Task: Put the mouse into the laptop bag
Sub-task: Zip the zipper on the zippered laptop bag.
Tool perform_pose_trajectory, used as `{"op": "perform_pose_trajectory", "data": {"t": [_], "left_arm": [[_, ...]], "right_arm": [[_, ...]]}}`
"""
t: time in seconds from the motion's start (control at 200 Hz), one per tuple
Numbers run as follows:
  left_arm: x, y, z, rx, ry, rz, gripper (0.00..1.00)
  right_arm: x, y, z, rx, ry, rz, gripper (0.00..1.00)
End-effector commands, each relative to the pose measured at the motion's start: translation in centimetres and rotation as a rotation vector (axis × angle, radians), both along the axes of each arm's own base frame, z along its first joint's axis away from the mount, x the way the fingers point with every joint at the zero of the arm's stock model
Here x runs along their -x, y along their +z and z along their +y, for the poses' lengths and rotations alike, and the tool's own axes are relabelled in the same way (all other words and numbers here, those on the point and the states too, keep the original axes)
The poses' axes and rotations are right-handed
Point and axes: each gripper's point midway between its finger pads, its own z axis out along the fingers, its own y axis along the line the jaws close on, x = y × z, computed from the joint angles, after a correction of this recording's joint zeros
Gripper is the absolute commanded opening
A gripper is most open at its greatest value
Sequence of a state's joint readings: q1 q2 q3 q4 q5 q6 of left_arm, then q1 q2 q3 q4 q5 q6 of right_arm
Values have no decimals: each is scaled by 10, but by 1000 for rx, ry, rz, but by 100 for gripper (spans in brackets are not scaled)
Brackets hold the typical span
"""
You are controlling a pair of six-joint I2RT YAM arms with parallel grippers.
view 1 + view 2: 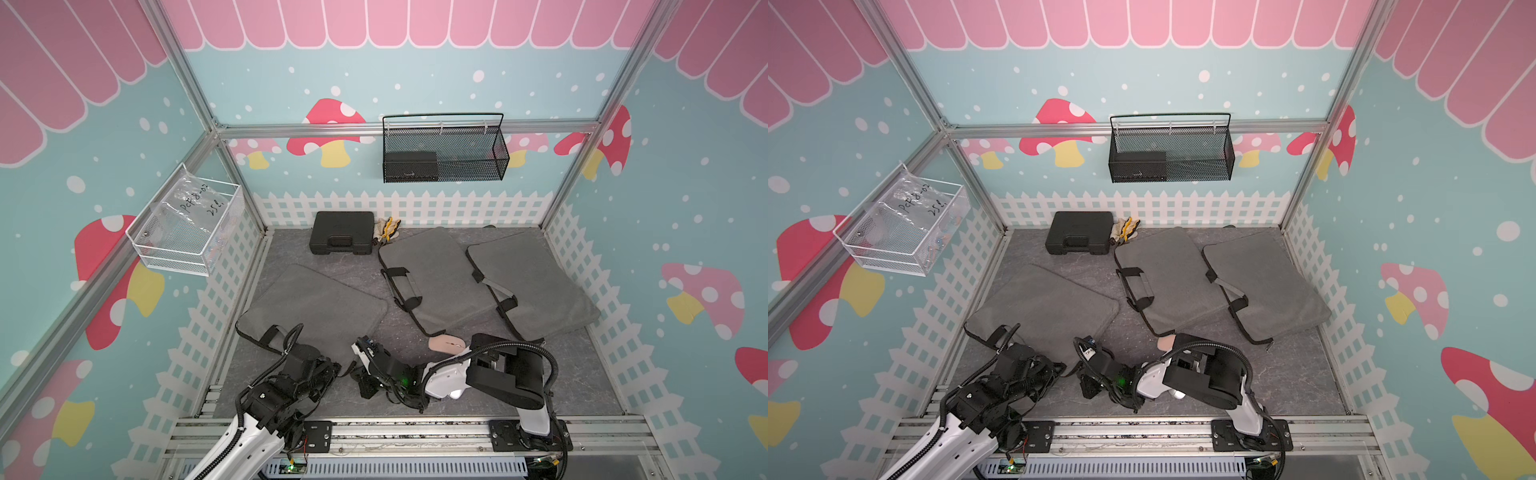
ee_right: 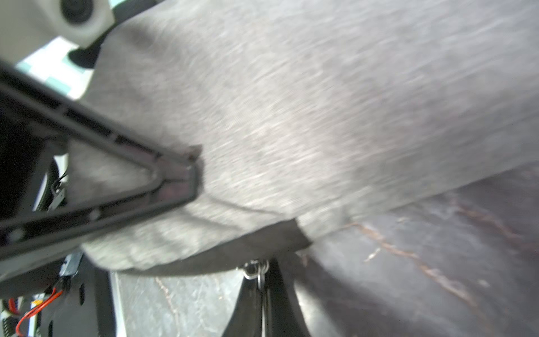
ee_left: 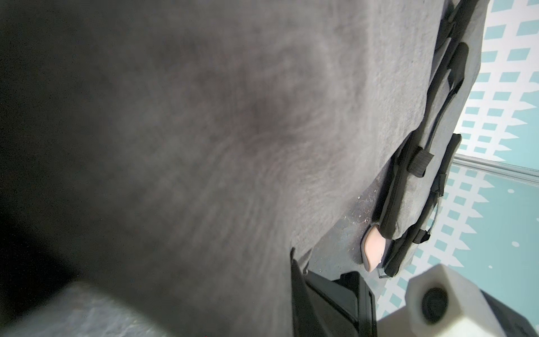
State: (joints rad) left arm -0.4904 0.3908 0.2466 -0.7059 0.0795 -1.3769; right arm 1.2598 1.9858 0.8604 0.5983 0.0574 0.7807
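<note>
A pink mouse [image 1: 446,344] [image 1: 1166,343] [image 3: 374,248] lies on the floor by the near end of the middle bag, partly behind my right arm. The nearest grey laptop bag [image 1: 316,307] [image 1: 1046,307] [image 3: 233,116] [image 2: 291,102] lies flat at the left. My left gripper [image 1: 332,368] [image 1: 1059,368] [image 3: 291,262] is at its near right corner, shut on the fabric edge. One of its fingers [image 2: 178,178] presses the cloth. My right gripper [image 1: 357,370] [image 1: 1084,370] [image 2: 260,280] is shut on the metal zipper pull [image 2: 256,268] at that corner.
Two more grey bags [image 1: 432,278] [image 1: 532,282] lie at the right, overlapping. A black case [image 1: 341,237] and gloves [image 1: 388,228] sit against the back fence. A black mesh basket [image 1: 444,149] hangs on the back wall and a white wire basket [image 1: 187,224] on the left wall.
</note>
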Motion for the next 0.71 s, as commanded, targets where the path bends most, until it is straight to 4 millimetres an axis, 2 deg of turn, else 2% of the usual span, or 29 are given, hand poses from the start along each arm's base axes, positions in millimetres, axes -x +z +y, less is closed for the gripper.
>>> {"op": "perform_pose_trajectory", "data": {"t": [0.0, 0.12, 0.255, 0.315, 0.37, 0.39, 0.405, 0.44, 0.54, 0.62, 0.7], "left_arm": [[-1, 4, 2, -3, 8, -13, 10], [-2, 7, 2, 2, 6, -18, 10], [-1, 5, 3, -7, 12, -12, 13], [0, 2, 5, -14, 19, -1, 16], [2, 0, 10, -31, 35, 13, 20], [3, -1, 12, -40, 44, 21, 23], [5, -2, 14, -49, 51, 28, 25], [7, -3, 20, -70, 70, 40, 33], [10, 6, 37, -144, 113, 37, 56], [15, 18, 54, -217, 153, 36, 74], [16, 32, 65, -271, 171, 18, 84]], "right_arm": [[-14, -41, -40, 188, -99, 48, 0], [-24, -47, -45, 246, -138, 52, 0], [-25, -40, -48, 241, -136, 40, 0], [-25, -32, -52, 232, -138, 25, 12], [-26, -24, -59, 226, -149, 7, 29], [-25, -26, -63, 235, -152, 3, 35], [-27, -15, -63, 213, -157, -8, 38], [-27, -7, -66, 202, -166, -22, 46], [-30, 11, -77, 180, -189, -61, 61], [-36, 24, -83, 157, -205, -81, 70], [-46, 35, -85, 133, -213, -88, 73]]}}
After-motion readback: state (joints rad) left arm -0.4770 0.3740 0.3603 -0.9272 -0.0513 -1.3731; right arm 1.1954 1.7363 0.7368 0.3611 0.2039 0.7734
